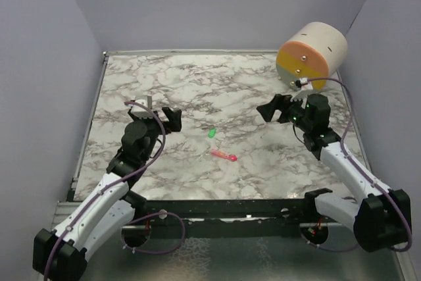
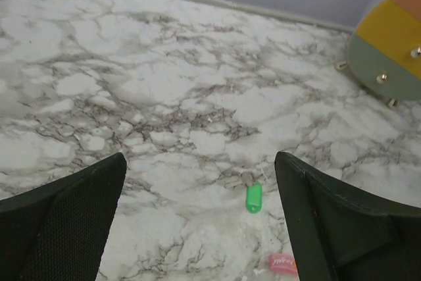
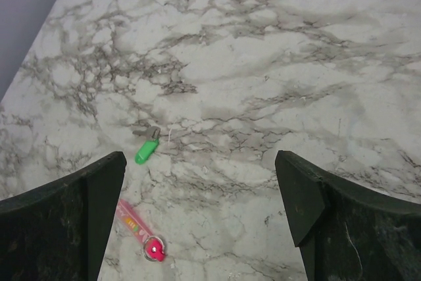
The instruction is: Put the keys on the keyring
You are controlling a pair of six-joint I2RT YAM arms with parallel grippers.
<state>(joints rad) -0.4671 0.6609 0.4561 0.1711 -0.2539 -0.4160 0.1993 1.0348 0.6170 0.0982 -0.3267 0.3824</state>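
A key and a keyring lie apart on the marble table between my arms. The short green key has a grey metal blade at one end. The longer pink-red keyring strap lies nearer the front edge, and a small metal ring loops its red end. In the left wrist view only the pink end shows. My left gripper hovers open to the left of the key and keyring. My right gripper hovers open to their right. Both are empty.
A cream cylinder with an orange, yellow and green face lies on its side at the back right corner. Grey walls close in the table on three sides. A dark rail runs along the near edge between the arm bases.
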